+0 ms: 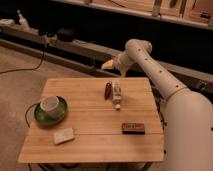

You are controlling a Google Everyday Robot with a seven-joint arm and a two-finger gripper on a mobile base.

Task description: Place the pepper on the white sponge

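Observation:
The dark red pepper (107,90) lies on the wooden table (90,120) near its far edge, beside a pale white bottle-shaped object (116,93). The white sponge (64,135) lies flat at the front left of the table, below a green plate (39,115). My gripper (106,65) hangs above the table's far edge, a little above and behind the pepper, apart from it. It holds nothing that I can see.
A white cup (50,105) stands on the green plate. A dark brown-black block (133,128) lies at the front right. My white arm (165,85) reaches in from the right. A shelf with cables (55,37) runs behind the table.

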